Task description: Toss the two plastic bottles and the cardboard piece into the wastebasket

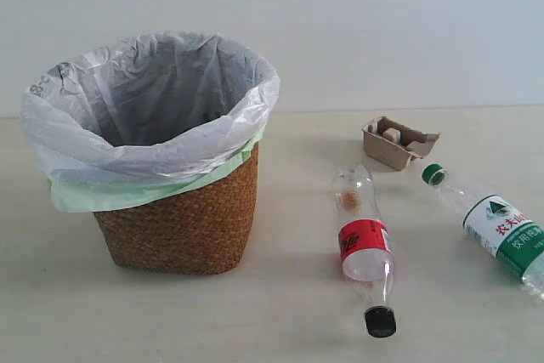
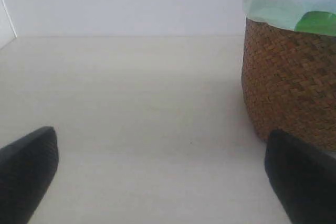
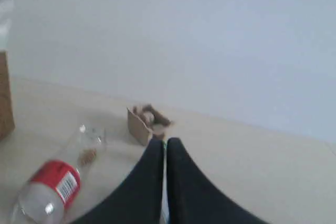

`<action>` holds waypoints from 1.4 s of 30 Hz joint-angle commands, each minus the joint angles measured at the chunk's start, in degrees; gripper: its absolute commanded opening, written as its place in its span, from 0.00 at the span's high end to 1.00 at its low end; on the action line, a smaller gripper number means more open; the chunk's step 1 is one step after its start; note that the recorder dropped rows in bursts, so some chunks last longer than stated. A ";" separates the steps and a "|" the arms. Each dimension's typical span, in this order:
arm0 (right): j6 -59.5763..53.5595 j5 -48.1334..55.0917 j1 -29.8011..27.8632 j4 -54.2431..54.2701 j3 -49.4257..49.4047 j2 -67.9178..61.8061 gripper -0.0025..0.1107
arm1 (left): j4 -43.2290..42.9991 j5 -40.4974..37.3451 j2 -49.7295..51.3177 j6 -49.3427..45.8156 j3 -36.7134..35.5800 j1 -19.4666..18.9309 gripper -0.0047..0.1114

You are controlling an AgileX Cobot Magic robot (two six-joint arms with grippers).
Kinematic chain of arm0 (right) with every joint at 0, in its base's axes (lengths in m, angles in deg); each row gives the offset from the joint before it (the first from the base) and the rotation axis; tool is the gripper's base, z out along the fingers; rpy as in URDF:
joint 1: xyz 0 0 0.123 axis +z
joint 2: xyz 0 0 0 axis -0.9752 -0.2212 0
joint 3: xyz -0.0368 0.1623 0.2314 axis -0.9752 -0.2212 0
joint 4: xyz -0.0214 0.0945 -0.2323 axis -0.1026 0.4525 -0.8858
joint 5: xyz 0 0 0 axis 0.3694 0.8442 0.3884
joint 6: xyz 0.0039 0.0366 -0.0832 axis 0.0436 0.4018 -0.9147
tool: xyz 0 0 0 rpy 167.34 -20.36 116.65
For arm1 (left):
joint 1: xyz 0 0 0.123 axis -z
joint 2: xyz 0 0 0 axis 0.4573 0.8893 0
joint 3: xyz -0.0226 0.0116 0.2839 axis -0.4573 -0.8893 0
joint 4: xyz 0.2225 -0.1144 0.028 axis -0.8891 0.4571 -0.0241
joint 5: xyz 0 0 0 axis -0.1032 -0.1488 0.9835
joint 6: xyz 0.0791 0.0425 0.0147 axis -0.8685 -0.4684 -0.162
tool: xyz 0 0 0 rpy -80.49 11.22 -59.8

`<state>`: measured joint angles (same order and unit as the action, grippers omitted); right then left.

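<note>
1. Left claw [image 2: 160, 139]: fingers wide apart, well short of wastebasket [image 1: 183, 223].
2. Right claw [image 3: 164, 145]: fingers pressed together.
3. Red-label bottle [image 1: 364, 242], green-label bottle [image 1: 501, 234] and cardboard piece [image 1: 398, 144] lie on surface [image 1: 280, 320], right of wastebasket.

- A pale counter [image 1: 280, 320] carries everything.
- The wicker wastebasket [image 1: 183, 223] stands upright on the left.
- The red-label bottle [image 1: 364, 244] lies on its side to the right of it, black cap nearest the front.
- The green-label bottle [image 1: 497, 231] lies farther right.
- The cardboard piece [image 1: 398, 144] sits behind both bottles.
</note>
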<state>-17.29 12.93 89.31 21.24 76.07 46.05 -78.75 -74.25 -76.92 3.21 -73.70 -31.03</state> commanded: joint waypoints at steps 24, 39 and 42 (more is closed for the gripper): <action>22.48 -40.78 -0.09 2.18 8.07 0.45 0.98 | 0.12 0.87 -0.18 0.50 0.21 0.41 0.03; 22.70 11.90 0.03 -7.01 28.78 -20.66 0.05 | 0.12 0.87 -0.18 0.50 0.21 0.41 0.03; 22.81 15.21 0.03 -5.11 30.82 -27.04 0.05 | 0.12 0.87 -0.18 0.50 0.21 0.41 0.03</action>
<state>6.52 24.21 89.31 14.43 105.07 23.95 -78.75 -74.25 -76.92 3.21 -73.70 -31.03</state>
